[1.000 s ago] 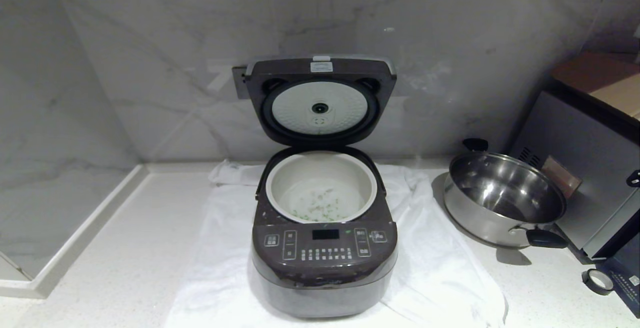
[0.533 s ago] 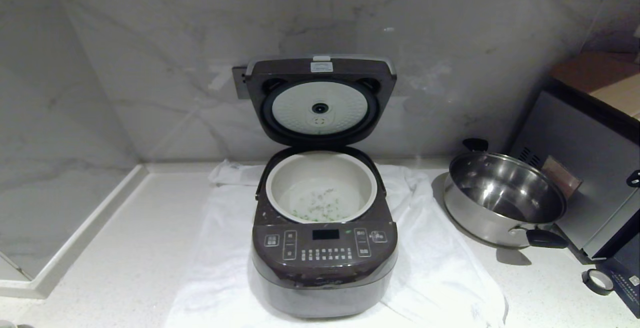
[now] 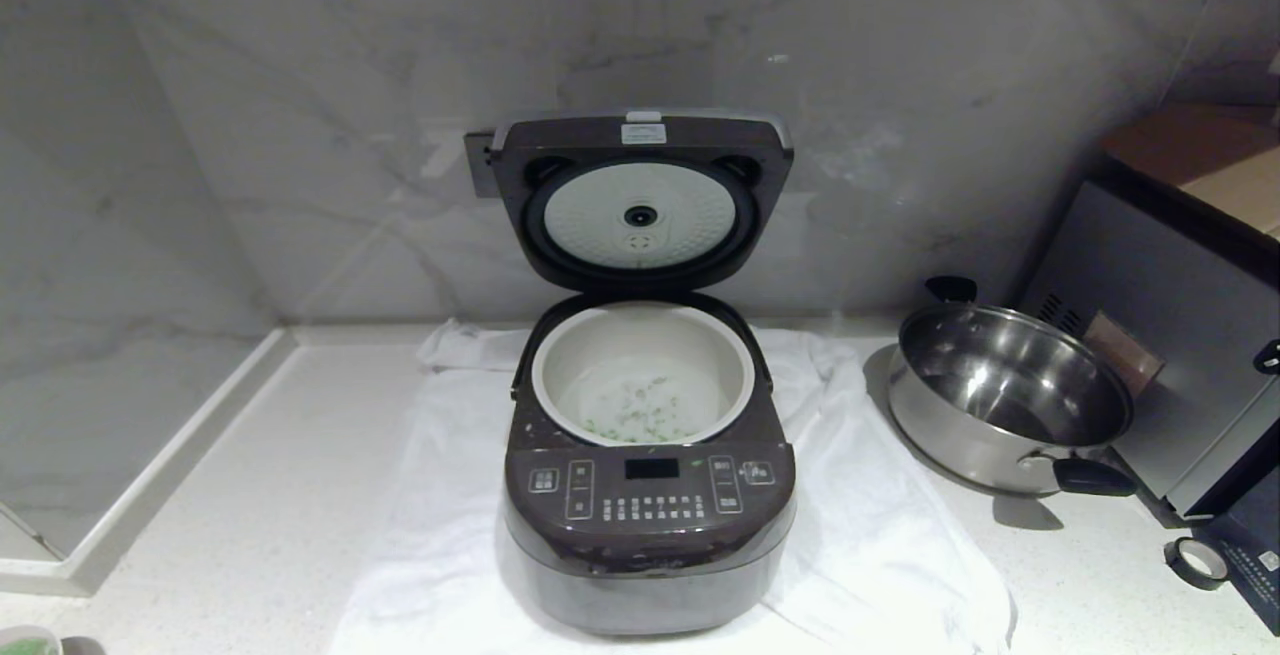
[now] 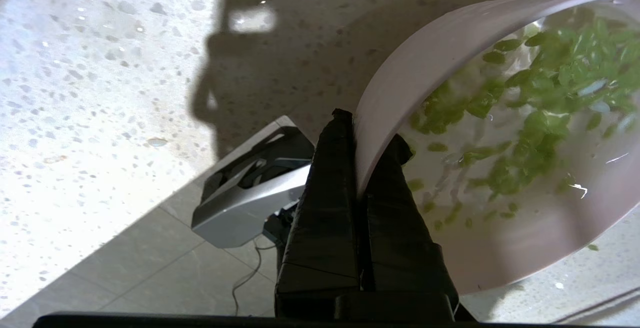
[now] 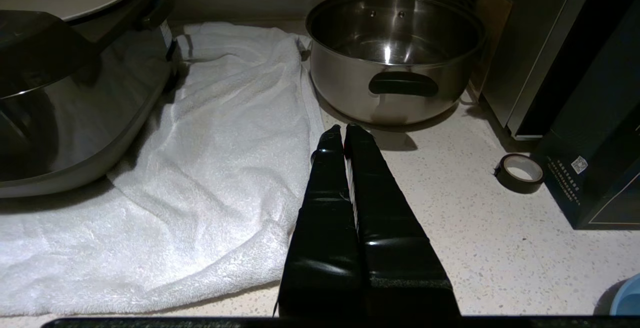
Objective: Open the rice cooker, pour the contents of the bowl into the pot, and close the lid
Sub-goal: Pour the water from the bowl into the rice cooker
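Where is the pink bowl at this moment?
The bowl is held by its rim in the shut left pincer, over the speckled counter; the head view shows only its edge at the bottom-left corner.

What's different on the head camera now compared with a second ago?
The small pale pink bowl of green pieces has come into the bottom left corner of the head view, pinched at its rim by the left hand. A second ago that corner was bare counter. The dark brown rice cooker, its raised lid, the off-white inner pot and the steel pan are unchanged.
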Controlling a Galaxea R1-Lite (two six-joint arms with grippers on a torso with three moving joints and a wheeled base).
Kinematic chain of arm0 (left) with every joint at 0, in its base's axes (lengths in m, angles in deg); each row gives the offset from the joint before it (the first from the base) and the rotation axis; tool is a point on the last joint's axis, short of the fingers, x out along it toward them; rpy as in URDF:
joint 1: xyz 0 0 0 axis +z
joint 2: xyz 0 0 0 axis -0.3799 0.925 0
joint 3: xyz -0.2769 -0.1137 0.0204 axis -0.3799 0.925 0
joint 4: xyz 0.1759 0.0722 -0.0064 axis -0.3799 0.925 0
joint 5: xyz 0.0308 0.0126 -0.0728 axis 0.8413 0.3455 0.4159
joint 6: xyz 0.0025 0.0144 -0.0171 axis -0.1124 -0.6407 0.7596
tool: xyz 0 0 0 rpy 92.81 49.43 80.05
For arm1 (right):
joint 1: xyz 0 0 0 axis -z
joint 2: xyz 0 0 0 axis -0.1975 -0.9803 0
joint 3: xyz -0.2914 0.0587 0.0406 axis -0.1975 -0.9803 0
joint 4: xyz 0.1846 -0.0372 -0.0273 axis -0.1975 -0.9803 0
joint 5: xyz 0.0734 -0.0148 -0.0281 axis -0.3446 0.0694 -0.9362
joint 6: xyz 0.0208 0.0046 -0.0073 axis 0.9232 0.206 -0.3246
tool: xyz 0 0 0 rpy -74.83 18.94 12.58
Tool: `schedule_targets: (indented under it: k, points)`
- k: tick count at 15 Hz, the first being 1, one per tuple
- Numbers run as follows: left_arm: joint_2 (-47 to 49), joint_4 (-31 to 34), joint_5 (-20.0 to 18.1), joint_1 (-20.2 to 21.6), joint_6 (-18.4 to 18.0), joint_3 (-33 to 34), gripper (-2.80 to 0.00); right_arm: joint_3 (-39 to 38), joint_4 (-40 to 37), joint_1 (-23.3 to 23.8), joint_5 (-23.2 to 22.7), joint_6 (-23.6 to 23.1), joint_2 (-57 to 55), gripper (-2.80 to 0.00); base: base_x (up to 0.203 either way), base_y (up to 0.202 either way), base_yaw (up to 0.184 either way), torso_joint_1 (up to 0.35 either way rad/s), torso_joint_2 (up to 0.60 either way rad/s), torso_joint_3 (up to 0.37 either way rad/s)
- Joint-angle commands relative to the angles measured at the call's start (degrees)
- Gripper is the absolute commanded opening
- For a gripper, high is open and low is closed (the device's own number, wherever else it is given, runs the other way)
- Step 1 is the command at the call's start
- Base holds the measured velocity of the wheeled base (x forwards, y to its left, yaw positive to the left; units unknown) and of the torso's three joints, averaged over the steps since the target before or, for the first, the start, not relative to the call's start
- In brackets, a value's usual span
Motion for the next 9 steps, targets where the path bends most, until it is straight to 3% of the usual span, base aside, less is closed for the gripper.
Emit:
schedule_targets:
  k: [1,9]
  points:
    - [-0.75,0.65,-0.45,-0.95,-0.05,0.0,-2.8,-0.09,0.0,-0.02,0.0,0.02,0.0,-2.8,0.0,0.0,0.0,0.0,0.0,0.0]
    - [-6.62,0.74,-1.6,-8.9,2.85,4.95,-2.8,-0.09,0.03,-0.02,0.0,0.11,0.0,-2.8,0.0,0.0,0.0,0.0,0.0,0.0]
